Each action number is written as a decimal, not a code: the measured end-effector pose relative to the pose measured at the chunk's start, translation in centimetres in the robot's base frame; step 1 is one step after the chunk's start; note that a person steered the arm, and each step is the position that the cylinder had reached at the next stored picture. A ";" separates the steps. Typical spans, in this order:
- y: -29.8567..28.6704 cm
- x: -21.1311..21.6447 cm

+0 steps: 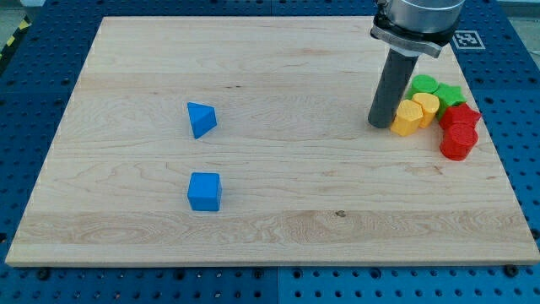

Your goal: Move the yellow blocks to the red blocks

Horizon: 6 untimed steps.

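Two yellow blocks sit at the view's right: one yellow block (407, 117) with several flat sides and a yellow round block (426, 107) just right of it. They touch each other. A red star-like block (459, 116) and a red round block (458, 141) lie right of them, the yellow round block close to but not touching the red star-like one. My tip (380, 124) rests on the board, right against the left side of the left yellow block.
Two green blocks (424, 84) (450, 93) sit just above the yellow and red ones. A blue triangular block (201, 118) and a blue cube (205, 191) lie at the board's left middle. The board's right edge (498, 160) runs close to the red blocks.
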<state>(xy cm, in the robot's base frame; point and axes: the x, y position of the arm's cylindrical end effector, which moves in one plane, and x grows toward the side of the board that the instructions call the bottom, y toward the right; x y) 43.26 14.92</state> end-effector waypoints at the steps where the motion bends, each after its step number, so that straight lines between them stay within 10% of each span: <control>1: -2.0 -1.7; 6: 3.1 -0.2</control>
